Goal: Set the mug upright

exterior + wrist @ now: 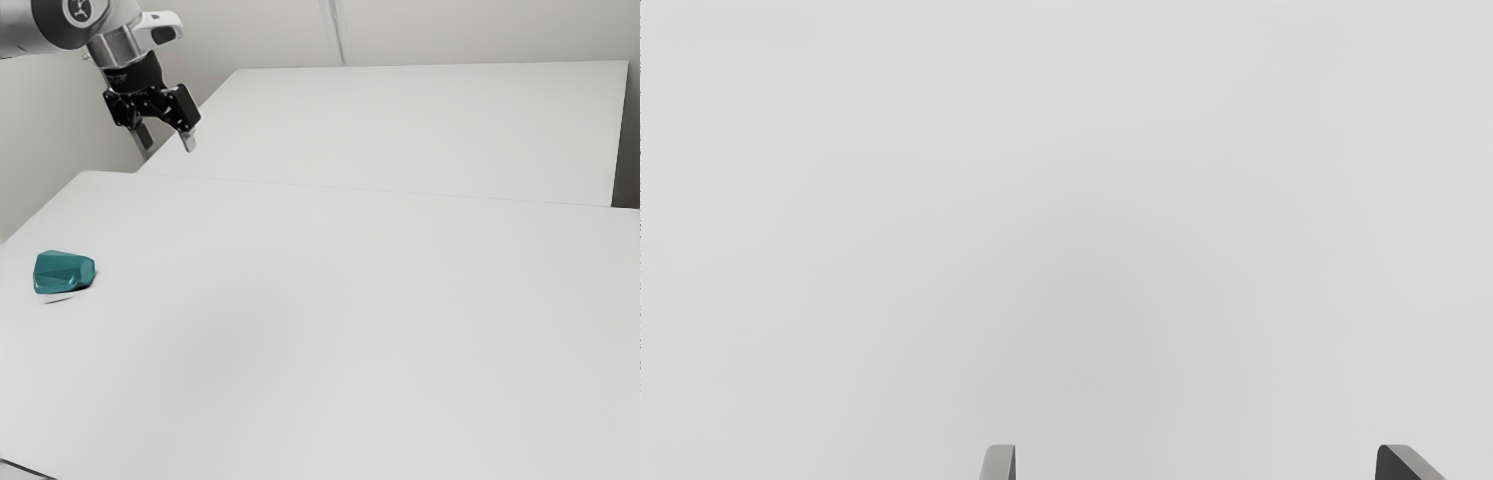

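My gripper (169,146) hangs above the table's far part in the exterior view, at the upper left. It is open, and in the wrist view the gripper (1196,460) has its two fingertips wide apart with nothing between them. A teal mug (64,273) lies on its side on the white table at the exterior view's left, well apart from the gripper and nearer the camera. No handle can be made out on it.
The white table (350,330) stretches across the exterior view, with a second white surface (420,125) behind a thin seam. Pale walls stand behind. A dark line crosses the lower left corner of the exterior view.
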`<state>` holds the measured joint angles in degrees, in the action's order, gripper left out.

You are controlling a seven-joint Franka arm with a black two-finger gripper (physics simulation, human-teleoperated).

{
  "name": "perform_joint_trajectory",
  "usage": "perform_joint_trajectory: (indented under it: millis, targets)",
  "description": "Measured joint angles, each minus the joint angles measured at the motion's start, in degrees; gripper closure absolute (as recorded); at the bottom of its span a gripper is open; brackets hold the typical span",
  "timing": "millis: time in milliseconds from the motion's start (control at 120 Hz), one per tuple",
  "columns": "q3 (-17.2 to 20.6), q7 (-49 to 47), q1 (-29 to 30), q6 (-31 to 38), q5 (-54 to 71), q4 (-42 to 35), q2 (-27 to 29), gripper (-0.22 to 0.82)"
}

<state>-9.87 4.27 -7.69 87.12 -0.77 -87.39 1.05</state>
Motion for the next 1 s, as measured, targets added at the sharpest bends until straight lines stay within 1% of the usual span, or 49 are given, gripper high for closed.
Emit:
perform_joint_trajectory:
  millis: [258,375,600,783,875,1000]
  targets:
    - [0.0,-0.18,1.73,-0.28,0.39,-0.01,0.25,0.02]
    - [0.02,-0.27,3.63,-1.45,0.41,-0.07,0.65,0.02]
    - [0.03,0.31,11.65,-2.42,0.38,0.61,0.26,0.02]
    - [-0.16,3.15,19.09,-2.36,-0.05,1.22,-0.53,0.02]
    - [-1.68,4.91,21.39,-2.35,-0.27,1.71,-1.64,0.02]
    - [-6.57,7.82,21.79,-2.36,-2.33,3.48,-4.1,0.02]
